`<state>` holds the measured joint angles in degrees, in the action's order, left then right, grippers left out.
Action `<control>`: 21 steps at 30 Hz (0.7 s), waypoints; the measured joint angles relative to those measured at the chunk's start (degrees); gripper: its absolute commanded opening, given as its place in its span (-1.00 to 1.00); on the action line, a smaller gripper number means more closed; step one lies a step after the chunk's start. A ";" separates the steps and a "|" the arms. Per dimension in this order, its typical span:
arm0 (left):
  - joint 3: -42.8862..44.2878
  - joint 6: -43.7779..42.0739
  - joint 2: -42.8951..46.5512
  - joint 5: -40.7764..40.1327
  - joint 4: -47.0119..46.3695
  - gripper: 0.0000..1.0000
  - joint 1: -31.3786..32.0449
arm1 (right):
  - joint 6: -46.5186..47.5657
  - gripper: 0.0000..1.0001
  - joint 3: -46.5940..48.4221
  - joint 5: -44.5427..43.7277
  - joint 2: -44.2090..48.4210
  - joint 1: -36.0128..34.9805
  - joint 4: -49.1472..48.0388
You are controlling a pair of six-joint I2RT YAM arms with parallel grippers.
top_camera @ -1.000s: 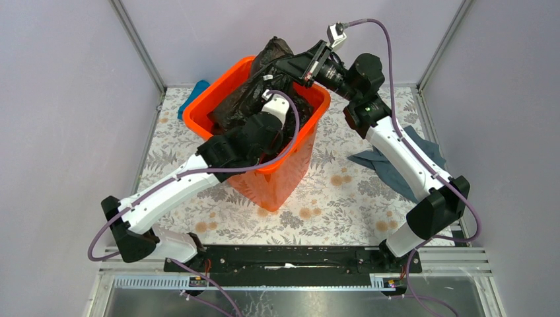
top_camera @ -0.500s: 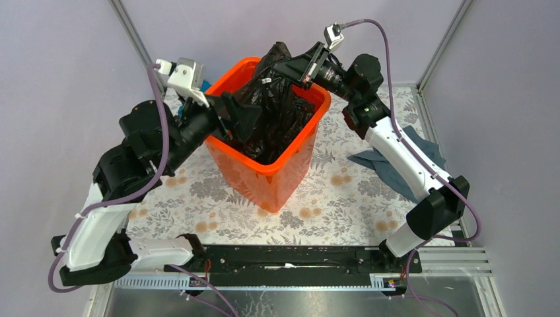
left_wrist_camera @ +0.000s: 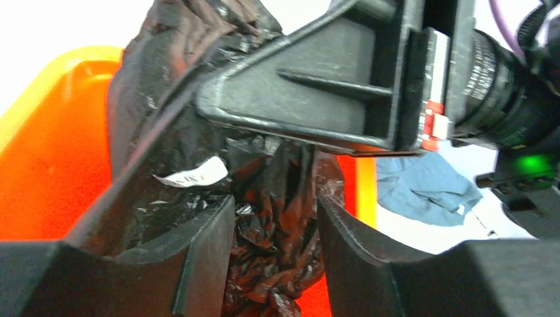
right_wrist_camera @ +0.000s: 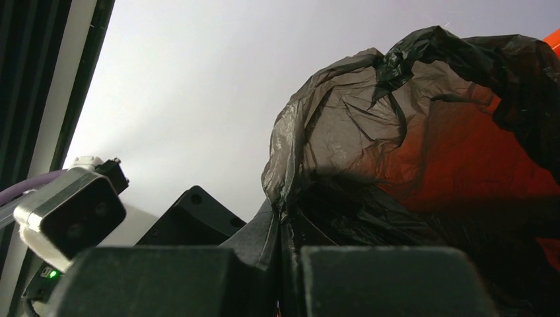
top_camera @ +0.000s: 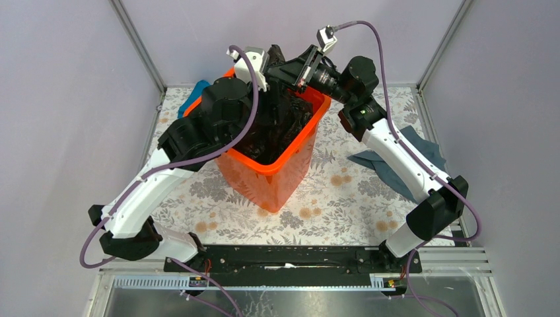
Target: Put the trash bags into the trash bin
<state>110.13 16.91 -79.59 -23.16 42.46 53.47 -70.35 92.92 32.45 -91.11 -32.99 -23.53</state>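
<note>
The orange trash bin (top_camera: 264,178) stands mid-table with the black trash bag (top_camera: 277,125) stuffed inside; a bunch of film rises above the far rim. My right gripper (top_camera: 274,66) is at that far rim, shut on the bag's upper edge; the thin film (right_wrist_camera: 370,119) is pinched between the fingers of the right gripper (right_wrist_camera: 282,211). My left arm reaches over the bin from the left. The left gripper (left_wrist_camera: 274,201) points nearly level over the bin with its jaws apart, and crumpled bag film (left_wrist_camera: 277,231) lies between them. A white label (left_wrist_camera: 191,175) shows on the bag.
A grey-blue cloth (top_camera: 389,165) lies on the flowered table cover to the right of the bin, under the right arm. A small teal cloth (top_camera: 197,89) sits behind the bin's left corner. Grey walls and metal posts close the table in.
The left arm left the bin, swung out to the left, then came back over the bin's far side beside the right gripper. The right gripper kept hold of the bag and stayed at the same height.
</note>
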 measured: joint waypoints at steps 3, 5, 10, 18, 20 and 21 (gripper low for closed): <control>-0.26 0.26 0.13 -1.01 -0.09 0.02 -0.87 | 0.00 -1.00 0.09 0.04 0.00 -0.02 0.09; -0.94 0.46 0.74 -1.22 -0.17 0.18 -1.27 | 0.02 -1.00 0.11 0.04 0.00 -0.02 0.11; -6.05 1.33 6.12 -1.36 -0.72 0.30 -1.31 | 0.37 -1.00 0.11 0.04 0.00 -0.02 0.52; -7.48 1.64 11.21 -2.82 -2.71 0.24 -1.66 | 0.17 -1.00 0.11 0.09 0.00 -0.04 0.24; -6.80 1.62 10.05 -2.78 -3.54 0.25 -1.77 | 0.15 -1.00 0.11 0.11 0.00 -0.07 0.07; -6.51 1.60 9.20 -2.56 -3.85 0.25 -1.81 | 0.13 -1.00 0.11 0.11 0.00 -0.09 0.07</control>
<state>103.61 18.50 -70.39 -25.71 38.61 51.66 -70.22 93.03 32.56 -91.11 -33.08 -23.46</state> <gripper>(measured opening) 0.622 0.011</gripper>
